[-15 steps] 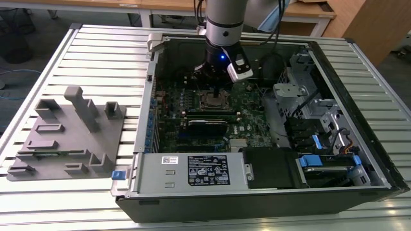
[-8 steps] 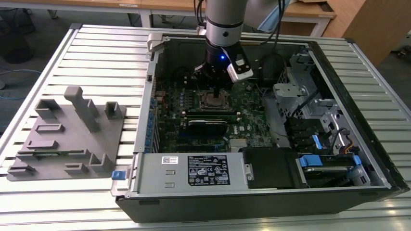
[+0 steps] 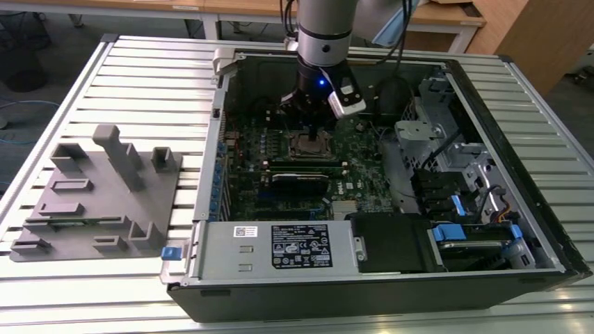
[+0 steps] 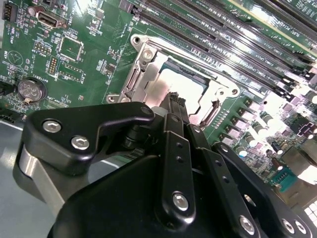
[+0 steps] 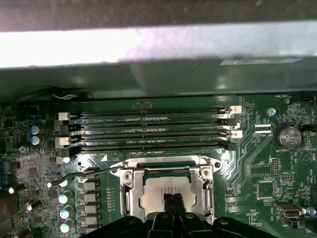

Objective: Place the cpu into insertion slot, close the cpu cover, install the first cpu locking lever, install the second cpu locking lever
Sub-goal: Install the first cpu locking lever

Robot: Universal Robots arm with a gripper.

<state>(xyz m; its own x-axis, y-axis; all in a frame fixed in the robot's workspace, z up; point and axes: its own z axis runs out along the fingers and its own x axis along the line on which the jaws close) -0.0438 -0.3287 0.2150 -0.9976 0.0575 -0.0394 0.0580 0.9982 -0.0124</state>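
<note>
The cpu lies in the insertion slot on the green motherboard, its silver top showing through the window of the cpu cover. The cover lies flat over the cpu. A thin wire locking lever sticks out sideways from one socket corner. My gripper hangs just over the cpu top with its two narrow fingertips together and nothing between them. The second wrist view has the gripper at the socket's edge. In the exterior view the gripper stands inside the case above the socket.
Several long black memory slots run beside the socket, with the case wall just beyond them. A coin battery and capacitors flank the socket. Drive cages and a power supply fill the case. A grey fixture lies outside.
</note>
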